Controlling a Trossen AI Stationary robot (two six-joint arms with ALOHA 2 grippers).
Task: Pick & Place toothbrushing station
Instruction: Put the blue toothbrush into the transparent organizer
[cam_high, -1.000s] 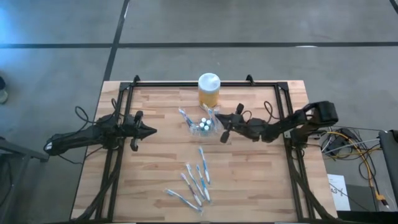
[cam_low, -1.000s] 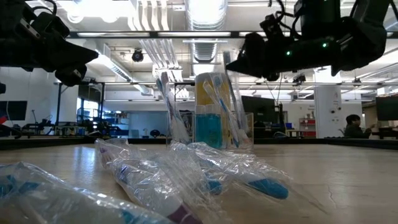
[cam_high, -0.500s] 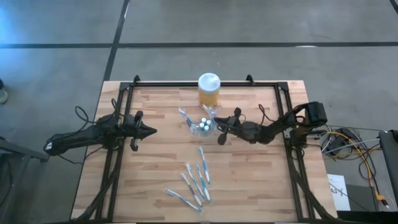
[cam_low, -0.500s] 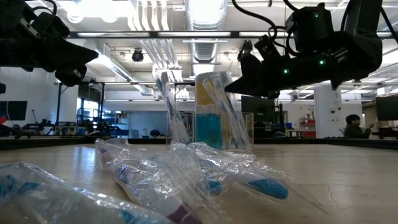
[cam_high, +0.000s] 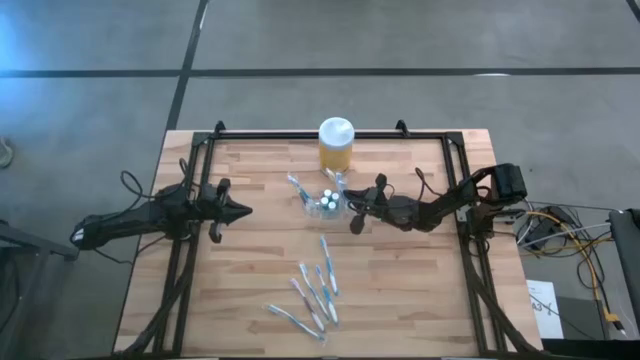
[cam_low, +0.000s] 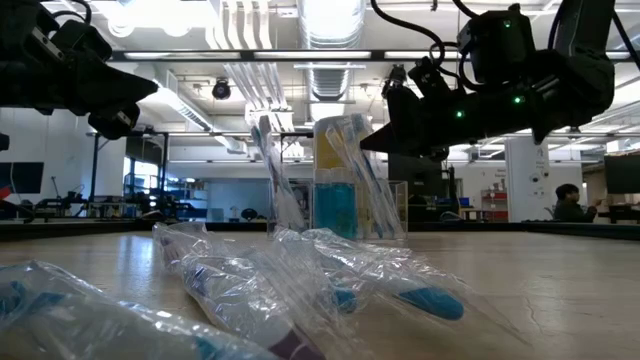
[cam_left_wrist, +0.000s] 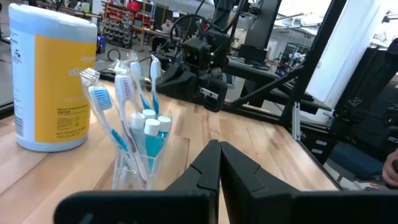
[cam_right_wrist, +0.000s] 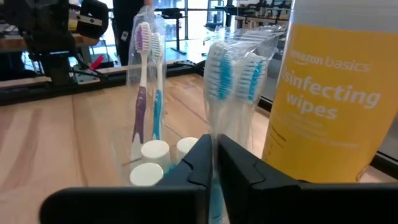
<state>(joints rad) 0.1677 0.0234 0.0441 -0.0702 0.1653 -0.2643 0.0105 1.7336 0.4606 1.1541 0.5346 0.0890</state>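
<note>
At the holder's three o'clock side, our right gripper (cam_high: 353, 214) has its fingers all but together around a wrapped toothbrush standing in the clear holder (cam_high: 327, 203); we should part them gently and back straight out so nothing tips. Our left gripper (cam_high: 240, 211) waits closed at nine o'clock, while the loose toothbrushes (cam_high: 316, 288) lie at six o'clock.

The table (cam_high: 400, 290) is pale wood in butcher-block strips, smooth with a faint sheen, edged by a black metal frame (cam_high: 455, 150). The holder (cam_right_wrist: 124, 149) is clear, glossy plastic. The toothbrushes (cam_high: 315, 285) lying near the table's front edge sit in crinkled, shiny transparent wrappers; those standing in the holder have the same film around their bristles. The caps (cam_right_wrist: 155, 150) in the holder look matt white plastic. Behind the holder, the jar (cam_left_wrist: 50, 81) has a smooth yellow printed label and a white plastic lid. Both arms are matt black.
</note>
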